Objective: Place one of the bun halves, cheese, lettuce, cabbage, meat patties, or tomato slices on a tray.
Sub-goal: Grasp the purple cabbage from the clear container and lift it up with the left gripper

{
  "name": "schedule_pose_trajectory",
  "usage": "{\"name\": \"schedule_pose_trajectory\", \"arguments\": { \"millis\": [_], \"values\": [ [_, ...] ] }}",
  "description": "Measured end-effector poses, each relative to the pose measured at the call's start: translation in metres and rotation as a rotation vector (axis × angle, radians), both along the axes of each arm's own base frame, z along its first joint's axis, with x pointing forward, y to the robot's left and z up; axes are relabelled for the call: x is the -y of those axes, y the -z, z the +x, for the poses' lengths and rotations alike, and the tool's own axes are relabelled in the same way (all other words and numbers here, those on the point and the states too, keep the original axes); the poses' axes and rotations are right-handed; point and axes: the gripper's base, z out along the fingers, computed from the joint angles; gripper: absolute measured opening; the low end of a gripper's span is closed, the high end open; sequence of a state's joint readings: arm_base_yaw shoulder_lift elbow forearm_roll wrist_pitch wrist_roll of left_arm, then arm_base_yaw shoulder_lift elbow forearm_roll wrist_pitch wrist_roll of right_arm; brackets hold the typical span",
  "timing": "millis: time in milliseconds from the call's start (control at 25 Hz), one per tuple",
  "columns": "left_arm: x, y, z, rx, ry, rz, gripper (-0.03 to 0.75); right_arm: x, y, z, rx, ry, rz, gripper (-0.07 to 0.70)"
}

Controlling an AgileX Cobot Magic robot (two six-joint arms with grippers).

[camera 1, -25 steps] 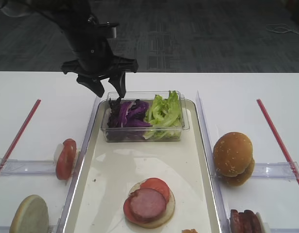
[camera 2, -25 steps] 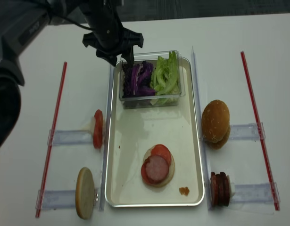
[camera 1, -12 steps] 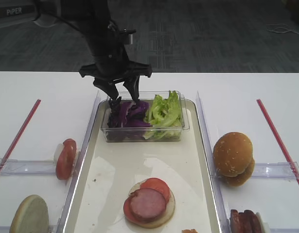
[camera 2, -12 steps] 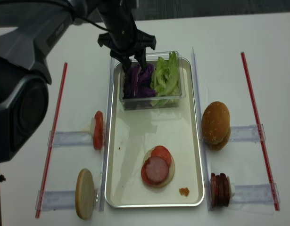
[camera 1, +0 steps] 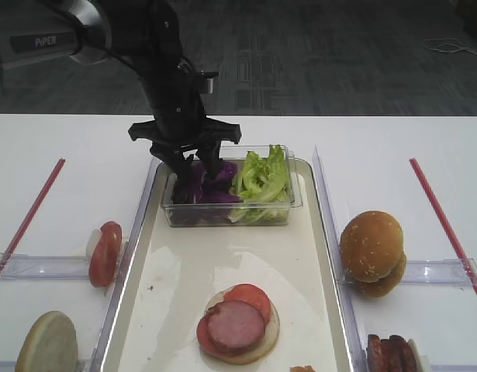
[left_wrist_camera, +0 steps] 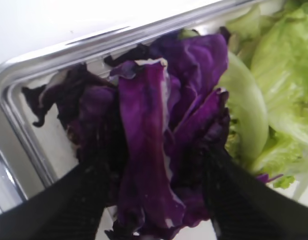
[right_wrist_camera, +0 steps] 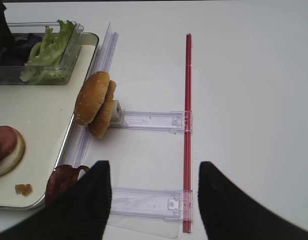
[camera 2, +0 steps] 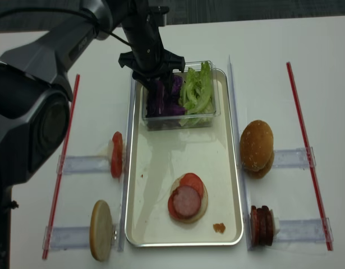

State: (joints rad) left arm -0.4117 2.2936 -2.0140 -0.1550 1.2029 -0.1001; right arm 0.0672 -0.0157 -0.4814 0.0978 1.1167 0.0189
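Left claw (camera 1: 196,164) has dropped into the tub (camera 1: 222,213) — spread, straddling cabbage (left_wrist_camera: 154,150).

My white counter (camera 2: 307,67) carries the cream tray (camera 2: 161,168) at centre. Left of it I see two clear holders (camera 2: 82,163) and a red strip (camera 2: 64,157); right, two more holders (camera 2: 293,157) and another red strip (camera 2: 304,145), apparently lying flat.

We get two high views: one from the counter's (camera 1: 378,139) near edge facing the far edge, one steeper, nearly overhead. Both share the tray (camera 2: 161,162). Left wrist cam sits close over the cabbage (left_wrist_camera: 148,145); right wrist cam looks down the counter's right side.
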Motion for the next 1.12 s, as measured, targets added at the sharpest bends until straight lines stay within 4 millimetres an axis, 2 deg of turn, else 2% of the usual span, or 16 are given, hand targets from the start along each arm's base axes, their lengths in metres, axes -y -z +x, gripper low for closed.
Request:
{"name": "schedule_pose_trajectory", "arguments": {
  "millis": [320,1120],
  "values": [
    [0.0013,0.0080,0.0033,0.008,-0.004,-0.003,0.414,0.0000,0.0000,0.0000,0.000,0.000,0.000,0.401],
    [0.0017,0.0078,0.0044,0.020,-0.006,-0.007,0.212,0.0000,0.0002,-0.0001,-0.002,0.001,0.002,0.401]
  ]
}}
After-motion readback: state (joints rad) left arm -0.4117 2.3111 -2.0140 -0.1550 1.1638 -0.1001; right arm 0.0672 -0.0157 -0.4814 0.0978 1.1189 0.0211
